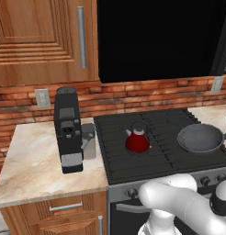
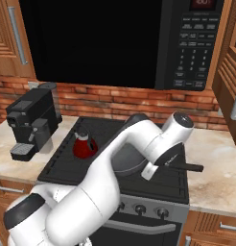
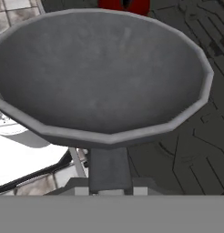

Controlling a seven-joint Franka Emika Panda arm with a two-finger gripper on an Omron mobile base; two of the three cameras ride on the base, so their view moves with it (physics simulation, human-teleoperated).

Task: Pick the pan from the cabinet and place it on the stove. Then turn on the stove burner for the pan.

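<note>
The dark grey pan (image 1: pixel 200 137) is over the right front part of the black stove (image 1: pixel 156 156); whether it rests on the grate I cannot tell. In the hand view its bowl (image 3: pixel 104 73) looms large, and its handle (image 3: pixel 109 168) runs down between my fingertips. My gripper (image 3: pixel 109 190) is shut on that handle. In the right base view the gripper (image 2: pixel 151 170) sits beside the pan (image 2: pixel 127 163), and the handle's end (image 2: pixel 191 167) sticks out to the right. A cabinet (image 2: pixel 229 72) door stands open at the right edge.
A red kettle (image 1: pixel 138 140) stands on the stove's left middle grate. A black coffee machine (image 1: pixel 68 131) is on the counter to the left. The black microwave (image 2: pixel 115 38) hangs above. Knobs (image 2: pixel 139 209) line the stove's front. A shut cabinet (image 1: pixel 41 36) hangs upper left.
</note>
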